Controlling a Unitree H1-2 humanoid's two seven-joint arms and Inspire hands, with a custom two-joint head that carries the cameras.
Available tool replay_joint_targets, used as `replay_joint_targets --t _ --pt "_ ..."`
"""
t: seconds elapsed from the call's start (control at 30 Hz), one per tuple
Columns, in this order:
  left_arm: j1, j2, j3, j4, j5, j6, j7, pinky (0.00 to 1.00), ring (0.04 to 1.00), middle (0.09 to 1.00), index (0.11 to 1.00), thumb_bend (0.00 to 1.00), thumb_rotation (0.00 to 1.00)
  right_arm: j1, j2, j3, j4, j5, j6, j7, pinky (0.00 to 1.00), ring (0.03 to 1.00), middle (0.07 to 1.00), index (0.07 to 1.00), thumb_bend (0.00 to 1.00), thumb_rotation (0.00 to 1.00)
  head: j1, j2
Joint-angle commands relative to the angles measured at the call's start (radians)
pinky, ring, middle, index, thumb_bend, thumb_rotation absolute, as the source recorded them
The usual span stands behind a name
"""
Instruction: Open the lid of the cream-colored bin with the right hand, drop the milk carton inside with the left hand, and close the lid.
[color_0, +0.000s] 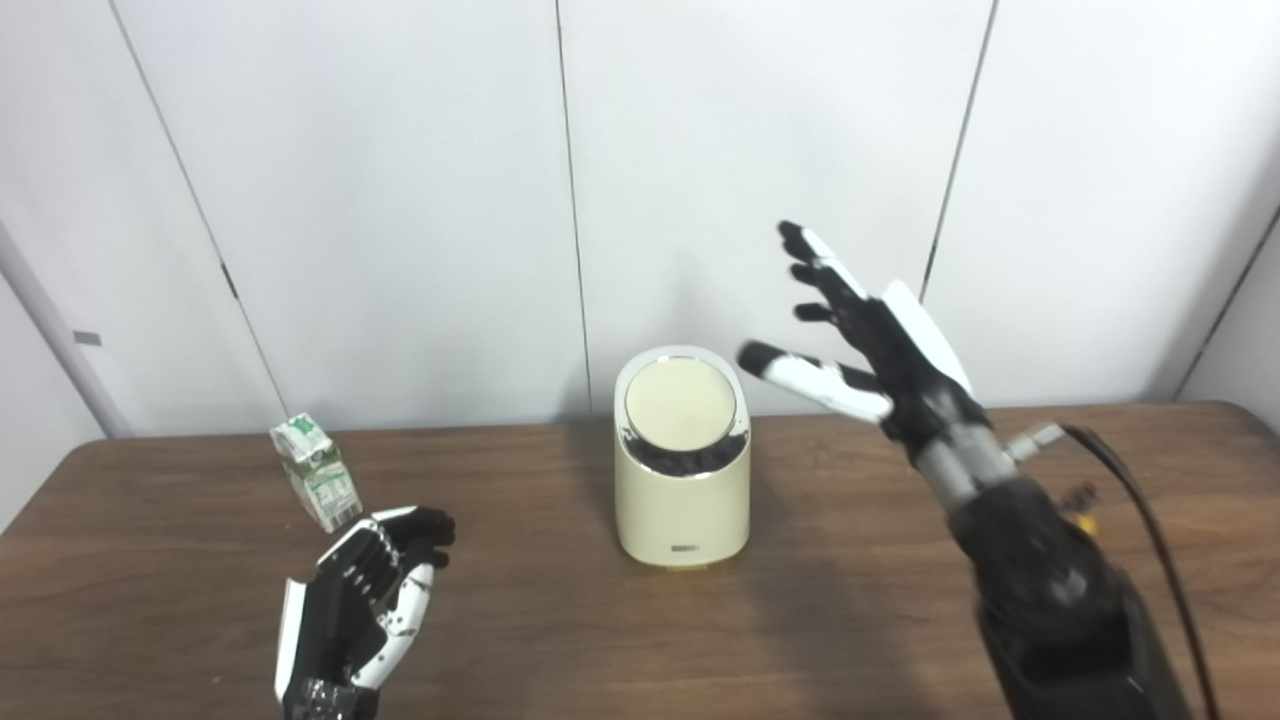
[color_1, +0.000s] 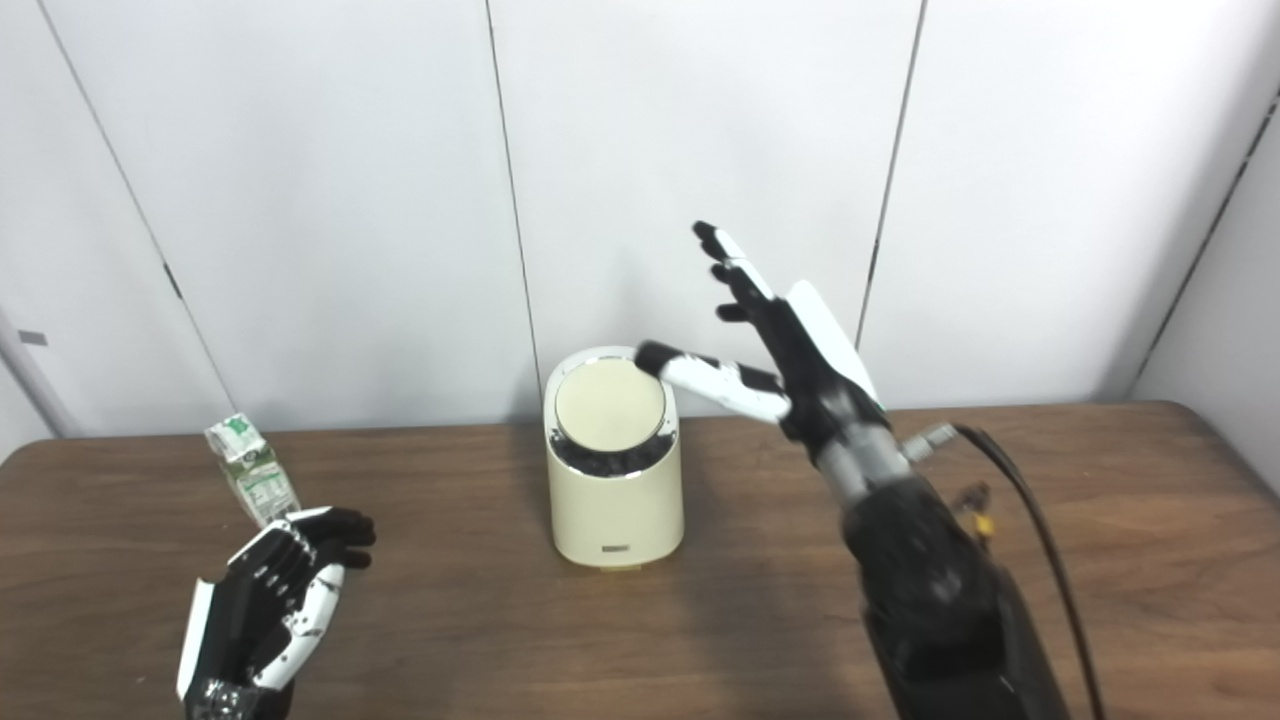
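Observation:
The cream-colored bin (color_0: 683, 500) stands at the table's middle, its round lid (color_0: 680, 403) still closed, with a shiny dark band at the front of the slanted top. My right hand (color_0: 868, 345) is raised beside and above the bin's right side, open with fingers spread, thumb pointing toward the lid without clearly touching it. The small green-and-white milk carton (color_0: 316, 472) stands tilted at the left. My left hand (color_0: 365, 590) rests low just in front and right of the carton, fingers loosely curled, holding nothing.
The brown wooden table (color_0: 560, 620) runs the full width, backed by a white panelled wall (color_0: 400, 200). A black cable (color_0: 1150, 520) trails from my right forearm over the table's right side.

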Motion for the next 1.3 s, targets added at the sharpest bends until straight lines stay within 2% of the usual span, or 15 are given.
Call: replay_joint_targets --t 0.0,0.2,0.4,0.67,0.87,1.03,1.27 --pt "-0.018 0.005 -0.001 -0.037 0.007 -0.012 0.007 0.59 0.639 0.635 0.625 0.22 0.23 -0.062 0.01 0.016 0.027 -0.044 -0.008 -0.024 0.76 0.88 0.925 0.934 0.76 0.72 0.005 0.001" --pt "-0.014 0.006 -0.002 -0.037 0.015 -0.01 0.006 0.59 0.639 0.636 0.626 0.22 0.24 -0.107 0.016 0.078 0.144 -0.145 0.008 -0.016 0.68 0.823 0.897 0.928 0.79 0.64 0.004 -0.001" --pt "-0.015 0.009 -0.004 -0.03 0.023 -0.017 0.005 0.59 0.639 0.634 0.626 0.23 0.25 -0.124 0.053 0.093 0.227 -0.173 0.019 -0.026 0.65 0.829 0.913 0.936 0.74 0.55 0.002 0.001" --pt "-0.011 0.004 -0.009 -0.033 0.025 -0.01 0.004 0.58 0.637 0.632 0.624 0.23 0.26 -0.143 0.084 0.113 0.33 -0.233 -0.001 -0.072 0.77 0.906 0.939 0.954 0.69 0.48 0.002 -0.009" --pt "-0.009 0.001 -0.007 -0.043 0.026 0.001 0.008 0.58 0.637 0.63 0.626 0.23 0.24 -0.145 0.09 0.117 0.359 -0.248 0.006 -0.079 0.77 0.905 0.937 0.951 0.68 0.45 0.002 -0.009" --pt "-0.009 0.002 -0.007 -0.043 0.025 -0.005 0.008 0.58 0.633 0.626 0.62 0.23 0.24 -0.144 0.089 0.117 0.368 -0.251 0.012 -0.072 0.79 0.905 0.937 0.944 0.62 0.42 0.003 -0.01" --pt "-0.006 0.003 -0.005 -0.041 0.023 -0.002 0.008 0.59 0.639 0.629 0.624 0.24 0.26 -0.145 0.082 0.104 0.388 -0.247 0.019 -0.068 0.79 0.918 0.943 0.942 0.55 0.42 0.0 -0.008"
